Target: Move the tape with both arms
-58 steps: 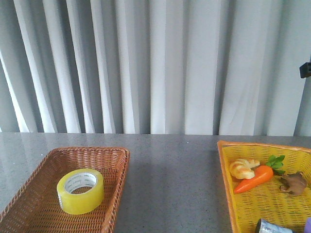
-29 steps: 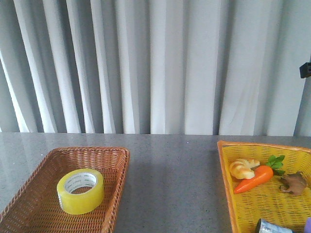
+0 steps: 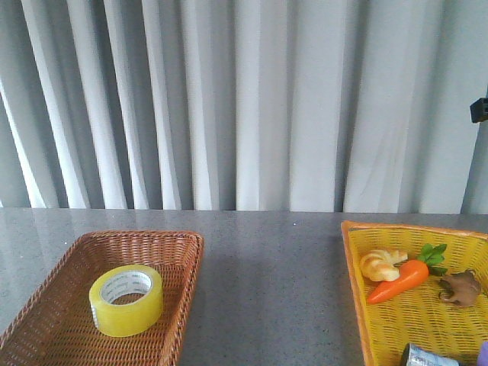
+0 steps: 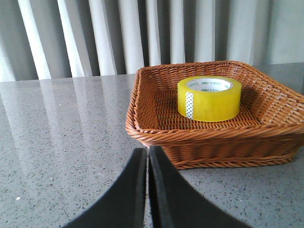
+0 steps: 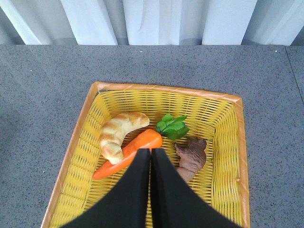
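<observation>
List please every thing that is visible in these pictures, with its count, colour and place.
tape: 1, translucent yellow, inside brown basket
brown basket: 1, brown wicker, table left
yellow basket: 1, yellow, orange rim, table right
croissant: 1, golden, yellow basket
carrot: 1, orange, green leaves, beside croissant
brown figure: 1, yellow basket
silvery cylinder: 1, yellow basket, near edge
table: 1, grey speckled
curtain: white-grey, behind
left gripper: black fingers shut, before brown basket
right gripper: black fingers shut, above carrot

Grey speckled table [image 3: 267,274] carries brown basket [image 3: 183,305] and yellow basket [image 3: 352,305].
</observation>
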{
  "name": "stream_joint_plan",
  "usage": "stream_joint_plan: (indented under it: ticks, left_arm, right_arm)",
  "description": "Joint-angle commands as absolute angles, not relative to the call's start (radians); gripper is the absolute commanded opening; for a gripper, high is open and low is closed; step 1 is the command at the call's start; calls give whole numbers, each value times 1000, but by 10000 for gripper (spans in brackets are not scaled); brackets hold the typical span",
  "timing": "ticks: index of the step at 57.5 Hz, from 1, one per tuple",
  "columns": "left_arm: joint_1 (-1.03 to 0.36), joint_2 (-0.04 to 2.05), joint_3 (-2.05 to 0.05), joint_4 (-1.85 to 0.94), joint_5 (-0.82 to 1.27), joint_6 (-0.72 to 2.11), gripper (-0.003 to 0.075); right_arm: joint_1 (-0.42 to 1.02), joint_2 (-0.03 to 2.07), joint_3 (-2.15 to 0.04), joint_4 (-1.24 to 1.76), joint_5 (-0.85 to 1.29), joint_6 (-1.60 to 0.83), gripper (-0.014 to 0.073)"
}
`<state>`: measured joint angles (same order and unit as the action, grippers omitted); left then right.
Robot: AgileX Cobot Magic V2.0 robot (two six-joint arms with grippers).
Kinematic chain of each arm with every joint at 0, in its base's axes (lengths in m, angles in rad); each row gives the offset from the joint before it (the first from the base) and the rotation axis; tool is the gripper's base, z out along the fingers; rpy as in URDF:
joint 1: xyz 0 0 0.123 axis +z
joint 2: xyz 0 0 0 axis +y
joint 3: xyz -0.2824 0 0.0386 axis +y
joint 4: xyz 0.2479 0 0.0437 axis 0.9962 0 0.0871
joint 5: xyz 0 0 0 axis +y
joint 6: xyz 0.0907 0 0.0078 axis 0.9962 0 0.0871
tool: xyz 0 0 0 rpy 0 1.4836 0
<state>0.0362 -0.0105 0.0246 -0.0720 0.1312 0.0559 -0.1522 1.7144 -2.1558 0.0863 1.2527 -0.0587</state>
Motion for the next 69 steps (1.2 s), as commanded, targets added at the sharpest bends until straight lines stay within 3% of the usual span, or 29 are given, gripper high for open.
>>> stream_joint_plan:
  ticks: [1, 30, 46, 69]
  left_arm:
    - [38, -27, 17, -76, 67, 47, -6]
    - [38, -27, 17, -76, 67, 47, -6]
    - [38, -27, 17, -76, 67, 47, -6]
    - [38, -27, 17, -76, 67, 47, -6]
  right_arm:
    - [-157, 1671, -2178, 88, 1193, -62, -7]
    - [-157, 1677, -2178, 84, 1193, -62, -7]
    - [-157, 1554, -2138, 83, 1163, -62, -7]
    - [-157, 973, -1129, 143, 480, -59, -7]
